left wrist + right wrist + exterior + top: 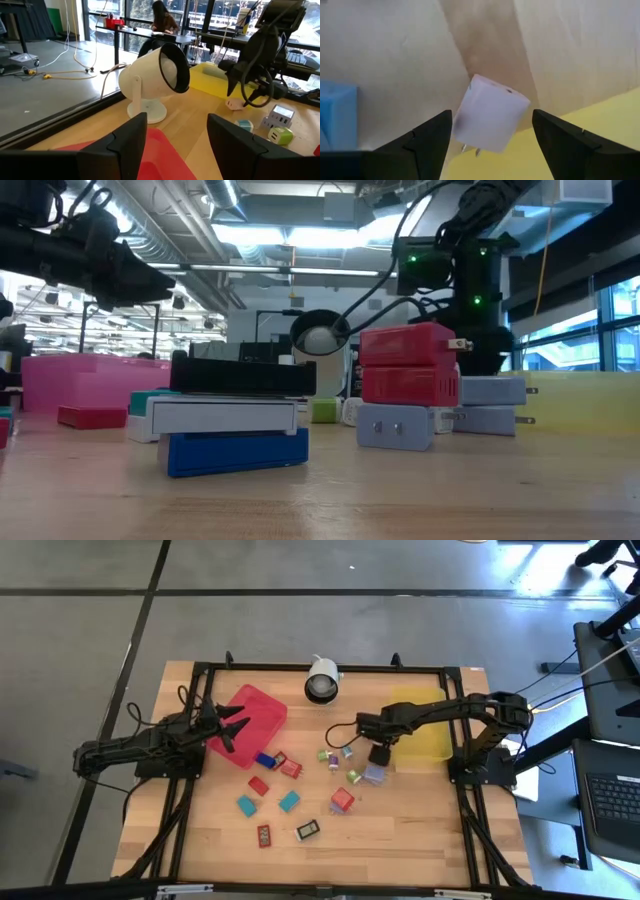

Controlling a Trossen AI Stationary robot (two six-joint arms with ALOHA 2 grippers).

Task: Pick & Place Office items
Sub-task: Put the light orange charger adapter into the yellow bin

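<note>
Office items [290, 800] lie scattered over the middle of the wooden table [400, 845] — small blocky pieces in red, teal, blue, lilac and green, and a black one with a white label [308, 830] nearest the front edge. The right gripper [378, 753] points down with its jaws apart; between its fingers, seen from the wrist, sits a pale lilac plug block [490, 114] with two small prongs, lying right at the edge of the yellow tray [425, 730]. The fingers stand clear on either side of it, not touching. A blue piece [337, 116] shows just beside it. The left gripper [237, 727] hovers over the corner of the red tray [255, 705], jaws apart and nothing between them. Beyond its fingers stands a white round lamp-like device [152, 82] at the table's far edge. From table height a red block [410, 365] sits stacked on lilac ones — and from the left wrist, farther back in the room, a person [161, 22] sits at a desk.
</note>
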